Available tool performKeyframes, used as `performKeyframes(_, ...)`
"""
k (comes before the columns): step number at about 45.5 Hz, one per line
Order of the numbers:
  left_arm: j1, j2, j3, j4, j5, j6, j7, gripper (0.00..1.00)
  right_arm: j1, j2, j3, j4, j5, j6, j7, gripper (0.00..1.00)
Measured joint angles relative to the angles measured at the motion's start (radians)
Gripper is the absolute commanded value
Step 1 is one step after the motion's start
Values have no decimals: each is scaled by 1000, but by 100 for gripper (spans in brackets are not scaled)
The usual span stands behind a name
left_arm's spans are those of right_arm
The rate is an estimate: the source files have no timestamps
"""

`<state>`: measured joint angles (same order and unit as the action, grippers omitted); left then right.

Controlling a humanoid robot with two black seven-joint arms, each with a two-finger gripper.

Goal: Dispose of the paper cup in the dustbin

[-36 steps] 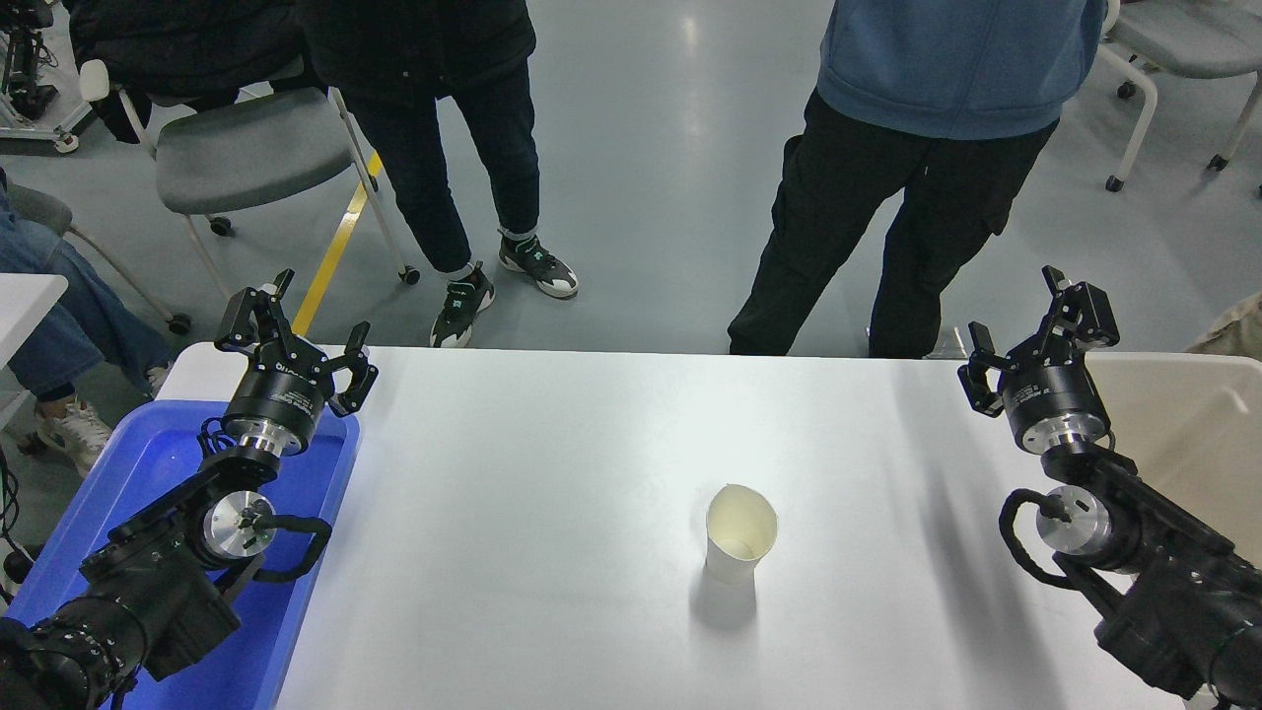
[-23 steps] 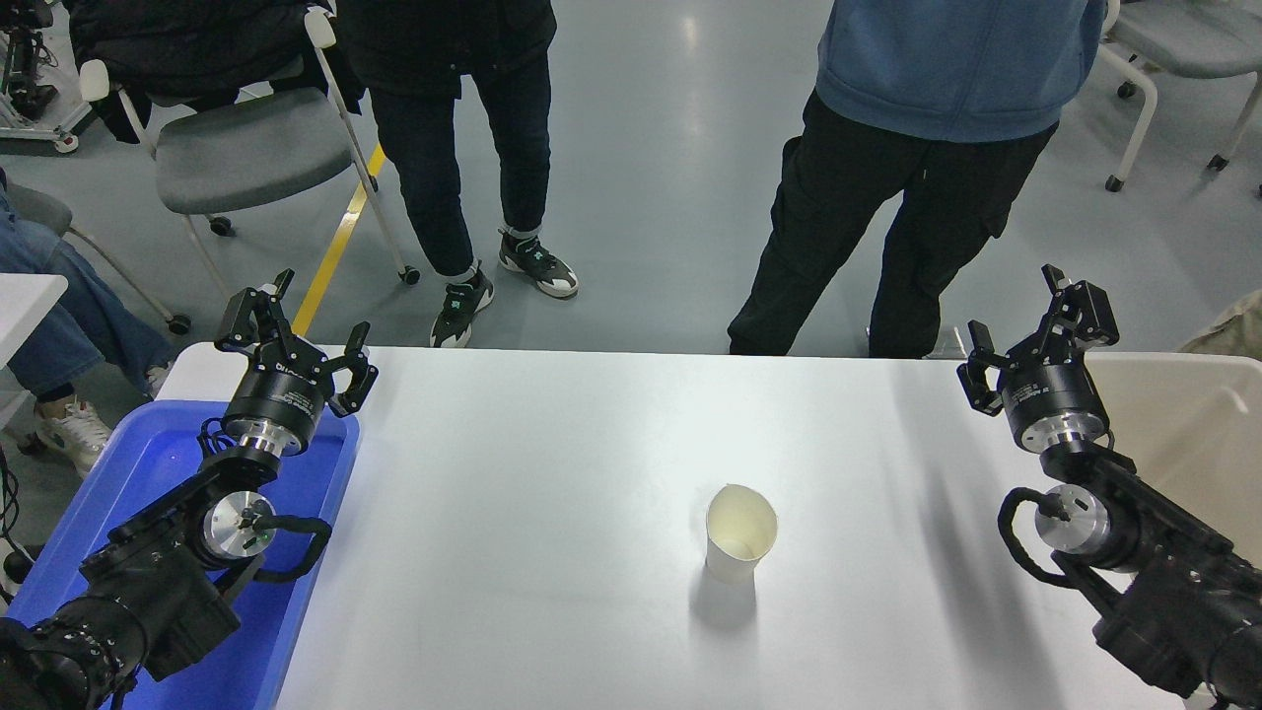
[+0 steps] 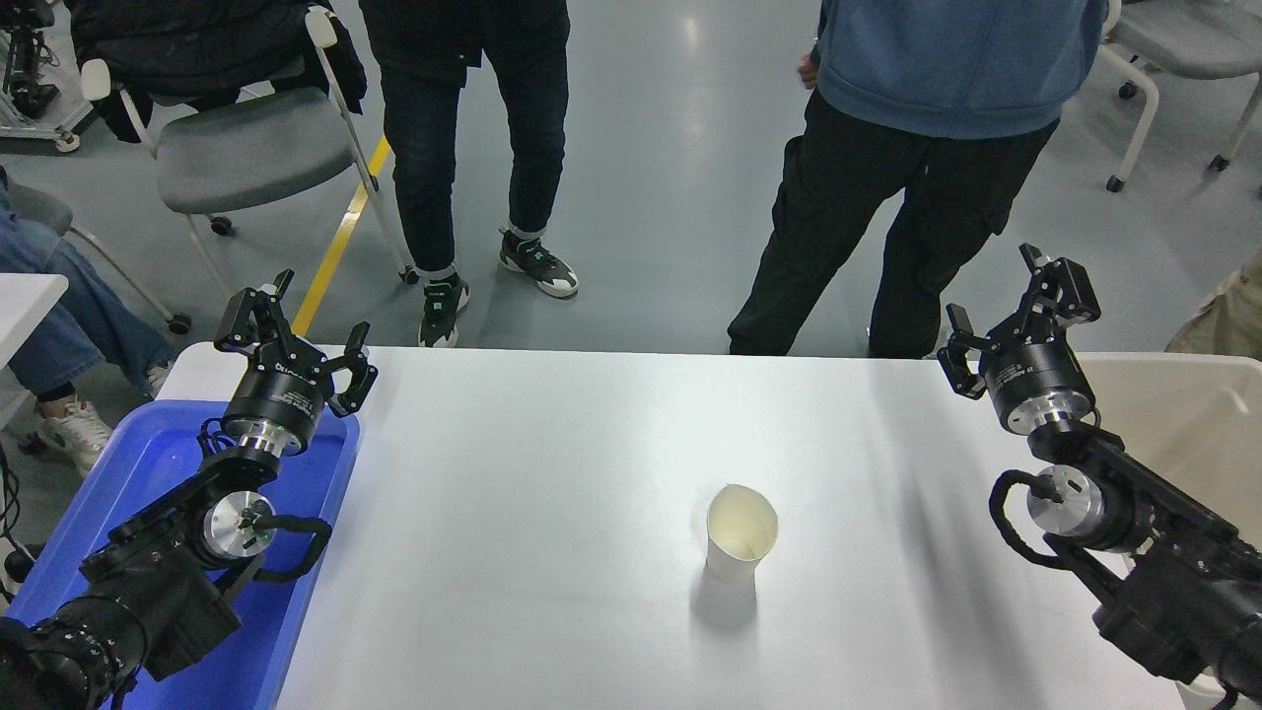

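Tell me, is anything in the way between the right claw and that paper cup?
Nothing visible. The paper cup stands upright alone on the white table, and only bare tabletop lies between it and the open right gripper near the dustbin.

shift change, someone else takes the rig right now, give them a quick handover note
Left gripper: open, empty, parked above the blue tray.
Right gripper: open, empty, raised near the table's far right edge, beside the dustbin.
Paper cup: upright on the white table, right of center, untouched.
Done: nothing yet.
Left: grasp the cup, carry it right, drop it in the dustbin.
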<state>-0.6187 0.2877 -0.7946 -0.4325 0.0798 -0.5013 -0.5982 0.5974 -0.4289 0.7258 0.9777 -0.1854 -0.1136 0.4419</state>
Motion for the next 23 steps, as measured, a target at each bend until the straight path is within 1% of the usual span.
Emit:
performKeyframes(4,0,0,0,0,0,1,0,100,13,-38,-48,62,-72,-8,-46,99)
performKeyframes(9,0,1,0,0,0,1,0,100,33,-85,-110,131,-168,-8,-82,99)
performKeyframes(13,-1,1,0,0,0,1,0,100,64,-130,-184,199,-264,-8,-102,99)
performKeyframes(15,-1,1,0,0,0,1,0,100,72,-137,-201,208,-285,-9,-105,99)
performKeyframes(23,-1,1,0,0,0,1,0,100,189,-197,-407,280,-476,-20,-121,99)
